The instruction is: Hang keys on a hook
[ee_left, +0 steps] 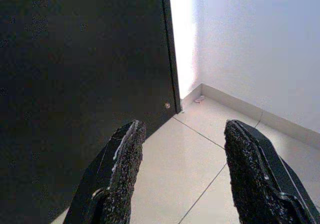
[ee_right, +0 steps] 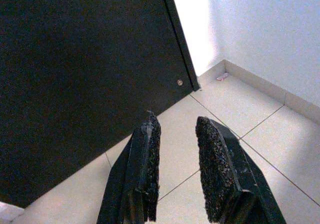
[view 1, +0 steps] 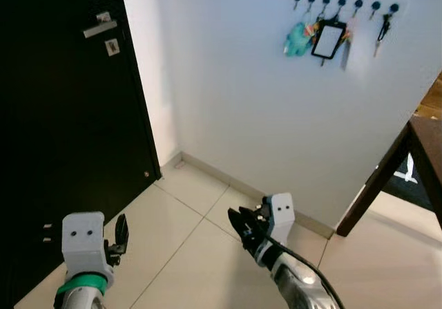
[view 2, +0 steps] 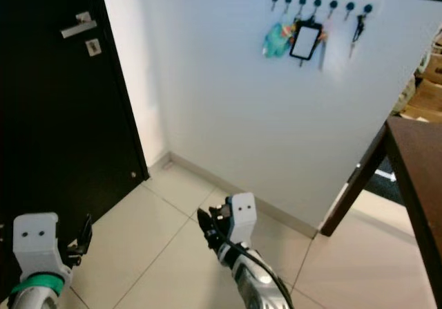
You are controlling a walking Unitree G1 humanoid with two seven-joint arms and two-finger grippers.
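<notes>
Overhead, keys point(view 1: 383, 27), far above right gripper point(view 1: 239, 225).

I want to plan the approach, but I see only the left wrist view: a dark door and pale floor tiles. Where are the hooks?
Observer: A row of dark round wall hooks sits high on the white wall, to the robot's right of the dark door.
Operator: Is something hanging there?
Observer: Yes: a teal soft charm, a black-framed card holder and a dark key bunch.
Operator: Does the right end effector hold keys?
Observer: No. The right end effector is open, with nothing between its fingers.
</notes>
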